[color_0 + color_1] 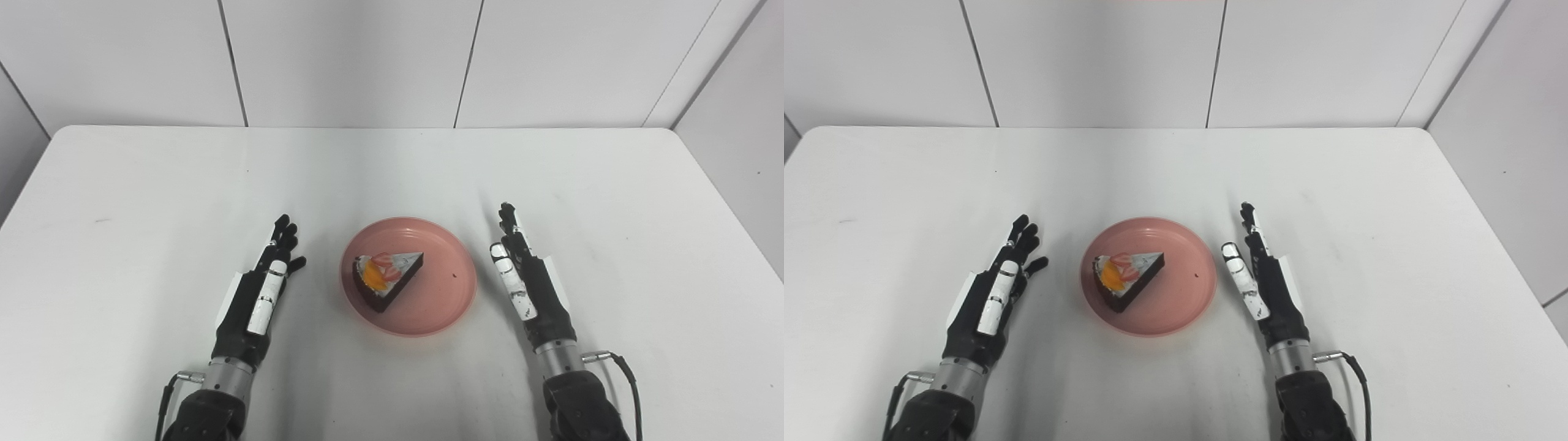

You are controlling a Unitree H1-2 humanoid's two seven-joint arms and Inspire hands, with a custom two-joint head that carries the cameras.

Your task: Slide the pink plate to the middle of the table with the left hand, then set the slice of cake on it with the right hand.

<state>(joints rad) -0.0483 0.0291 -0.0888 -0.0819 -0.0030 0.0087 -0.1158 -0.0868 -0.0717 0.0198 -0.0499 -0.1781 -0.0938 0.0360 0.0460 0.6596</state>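
Observation:
A pink plate (435, 288) lies on the white table, near its middle and towards the front. A chocolate cake slice (386, 277) with white cream and fruit on top lies on the left part of the plate. My left hand (263, 291) rests open on the table to the left of the plate, a short gap away. My right hand (527, 278) stands open on its edge just right of the plate, close to its rim. Both hands are empty. The same scene shows in the right eye view, with the plate (1176, 294) between the hands.
The white table (122, 202) has rounded far corners and white wall panels behind it. A small dark crumb (454, 275) lies on the plate right of the cake.

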